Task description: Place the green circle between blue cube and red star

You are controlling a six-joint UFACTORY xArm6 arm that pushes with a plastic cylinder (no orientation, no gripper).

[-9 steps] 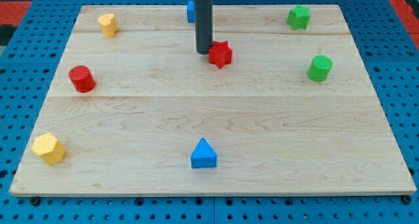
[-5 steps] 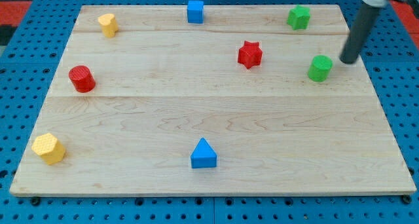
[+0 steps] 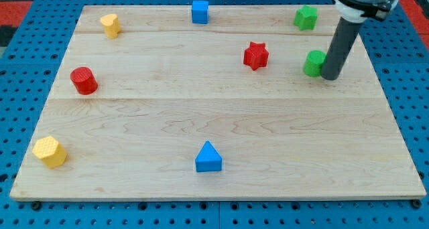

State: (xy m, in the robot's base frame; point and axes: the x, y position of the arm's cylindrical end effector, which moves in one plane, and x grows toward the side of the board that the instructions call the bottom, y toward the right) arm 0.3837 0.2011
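The green circle (image 3: 312, 63) lies right of centre in the upper half of the wooden board (image 3: 214, 155). My tip (image 3: 329, 76) touches its right side. The red star (image 3: 255, 55) lies to the left of the green circle. The blue cube (image 3: 200, 11) sits at the board's top edge, up and left of the star. The rod partly hides the green circle's right edge.
A green star-like block (image 3: 305, 17) sits at the top right. A yellow block (image 3: 110, 25) is at the top left, a red cylinder (image 3: 84, 80) at the left, a yellow hexagon (image 3: 50, 152) at the bottom left, a blue triangle (image 3: 208, 157) at the bottom centre.
The red star moved right. My tip swung from the star to the green circle's right side and has pushed the circle a little left and up.
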